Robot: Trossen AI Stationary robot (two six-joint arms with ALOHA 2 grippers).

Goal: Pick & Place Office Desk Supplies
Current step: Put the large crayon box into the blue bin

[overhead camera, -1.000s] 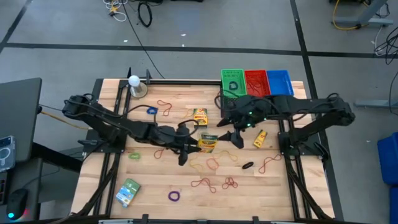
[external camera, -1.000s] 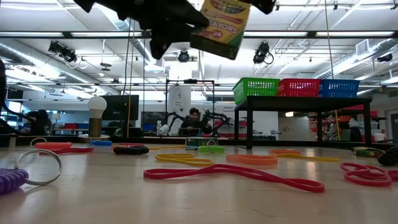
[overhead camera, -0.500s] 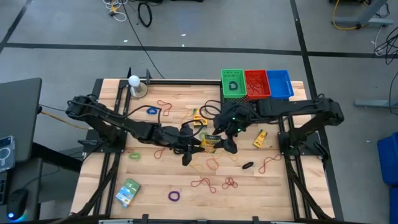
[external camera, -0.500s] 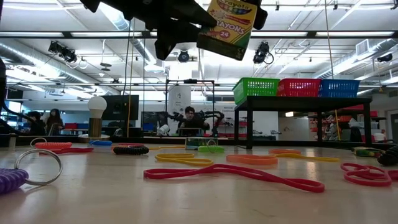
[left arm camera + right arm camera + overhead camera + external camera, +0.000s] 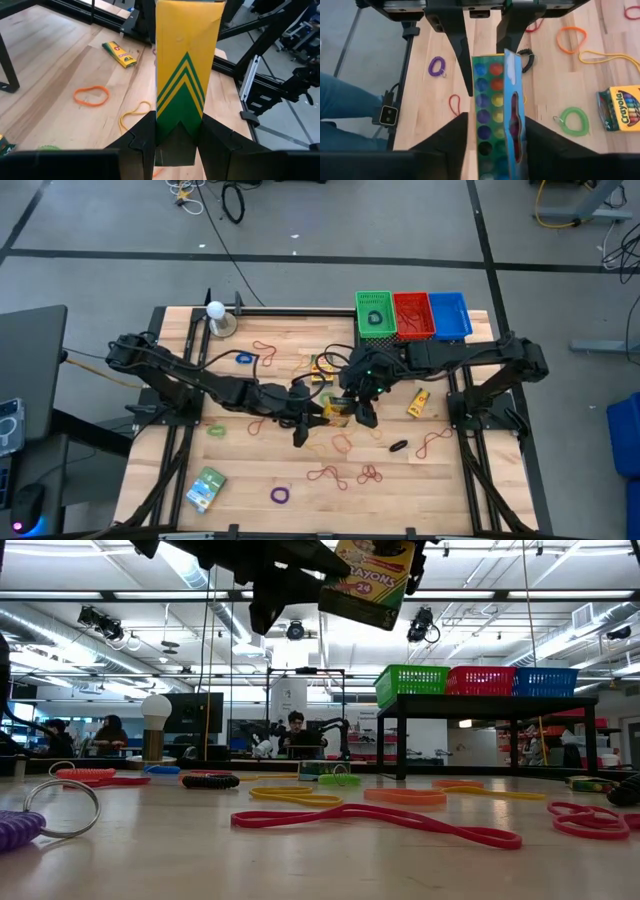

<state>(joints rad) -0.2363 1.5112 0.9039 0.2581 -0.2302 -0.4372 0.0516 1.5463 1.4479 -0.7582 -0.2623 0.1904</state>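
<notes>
Grips the lower end of the yellow crayon box (image 5: 185, 75) with the left gripper (image 5: 318, 412), fingers tight on both sides, arm stretched in from far left of the green basket (image 5: 374, 313). Holds this box high above the table (image 5: 180, 470), forward of the green basket and a little to its left, tilted as seen in the low view. Shows a yellow face with green chevrons on one side, rows of coloured dots on the other, and the number 24 below the printed name. Takes the same box also in the right gripper (image 5: 352, 408), just forward of the green basket, fingers part open and still closing on the two flanks.
</notes>
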